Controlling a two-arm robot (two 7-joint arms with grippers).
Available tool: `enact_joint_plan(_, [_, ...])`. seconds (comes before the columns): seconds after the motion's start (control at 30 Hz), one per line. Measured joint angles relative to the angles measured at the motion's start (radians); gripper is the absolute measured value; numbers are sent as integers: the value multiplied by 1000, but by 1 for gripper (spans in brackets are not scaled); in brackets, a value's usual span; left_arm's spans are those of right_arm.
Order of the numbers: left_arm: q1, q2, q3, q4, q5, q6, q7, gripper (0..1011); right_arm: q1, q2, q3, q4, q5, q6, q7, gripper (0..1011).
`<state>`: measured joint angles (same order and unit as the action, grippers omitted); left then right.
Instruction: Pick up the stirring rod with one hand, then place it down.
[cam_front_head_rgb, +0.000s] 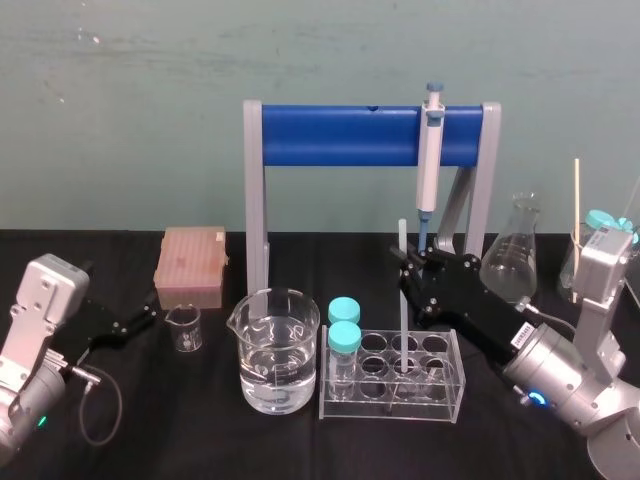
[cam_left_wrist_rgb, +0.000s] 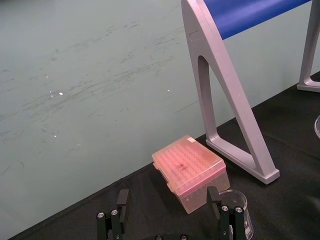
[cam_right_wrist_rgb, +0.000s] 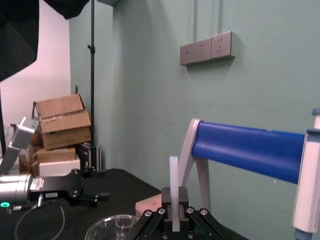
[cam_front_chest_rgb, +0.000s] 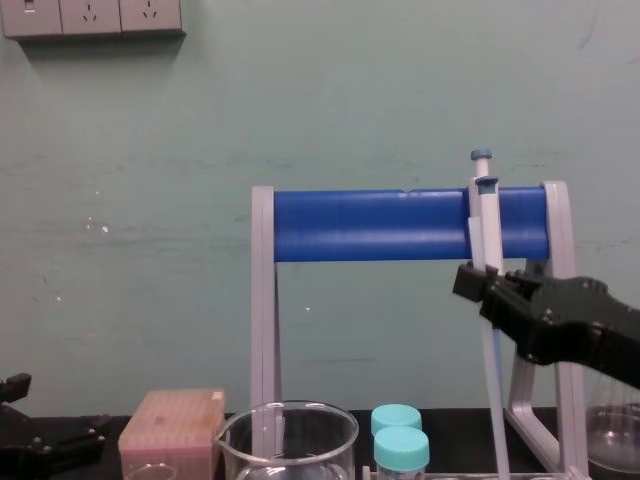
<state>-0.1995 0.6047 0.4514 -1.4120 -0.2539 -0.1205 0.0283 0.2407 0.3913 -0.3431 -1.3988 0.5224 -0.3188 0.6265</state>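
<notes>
stirring rod (cam_front_head_rgb: 402, 236) stands upright, pinched partway up between the fingers of the right gripper (cam_front_head_rgb: 409, 264), which reaches in from the right of the black table (cam_front_head_rgb: 120, 420). in the right wrist view the rod's top sticks out above the closed fingers (cam_right_wrist_rgb: 182, 196). its lower end is just over a hole of the clear test tube rack (cam_front_head_rgb: 455, 388), beside two blue-capped tubes (cam_front_head_rgb: 344, 337). a pipette (cam_front_head_rgb: 430, 150) hangs on the blue-barred stand (cam_front_head_rgb: 340, 136) just behind. the left gripper (cam_front_head_rgb: 148, 318) rests at the left, fingers spread wide, near a small beaker (cam_front_head_rgb: 184, 329) and pink tip box (cam_front_head_rgb: 190, 266).
</notes>
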Motion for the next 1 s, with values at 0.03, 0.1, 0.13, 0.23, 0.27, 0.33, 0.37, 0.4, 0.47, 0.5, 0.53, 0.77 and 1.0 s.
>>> enact_joint_plan(0.03, [0, 0, 0, 0, 0, 0, 0, 1000, 2, -2, -1, 5, -3, -1, 0, 71])
enact_joint_plan(0.1, [0, 0, 0, 0, 0, 0, 0, 1000, 6, -7, -5, 21, -11, -1, -1, 71])
enact_joint_plan(0.13, [0, 0, 0, 0, 0, 0, 0, 1000, 8, -9, -7, 28, -13, -1, -2, 71])
enact_joint_plan(0.23, [0, 0, 0, 0, 0, 0, 0, 1000, 13, -17, -11, 49, -21, -1, -5, 71])
enact_joint_plan(0.27, [0, 0, 0, 0, 0, 0, 0, 1000, 15, -19, -12, 55, -22, 0, -6, 71])
enact_joint_plan(0.33, [0, 0, 0, 0, 0, 0, 0, 1000, 17, -24, -15, 67, -27, 5, -10, 71])
enact_joint_plan(0.37, [0, 0, 0, 0, 0, 0, 0, 1000, 18, -26, -16, 72, -29, 7, -12, 71])
enact_joint_plan(0.4, [0, 0, 0, 0, 0, 0, 0, 1000, 19, -28, -17, 78, -31, 11, -14, 71])
enact_joint_plan(0.47, [0, 0, 0, 0, 0, 0, 0, 1000, 20, -31, -19, 84, -34, 16, -17, 71])
enact_joint_plan(0.5, [0, 0, 0, 0, 0, 0, 0, 1000, 20, -32, -19, 87, -35, 19, -18, 71])
enact_joint_plan(0.53, [0, 0, 0, 0, 0, 0, 0, 1000, 20, -34, -20, 93, -36, 25, -21, 71])
enact_joint_plan(0.77, [0, 0, 0, 0, 0, 0, 0, 1000, 20, -39, -22, 107, -42, 43, -30, 71])
enact_joint_plan(1.0, [0, 0, 0, 0, 0, 0, 0, 1000, 19, -42, -22, 113, -53, 51, -42, 71])
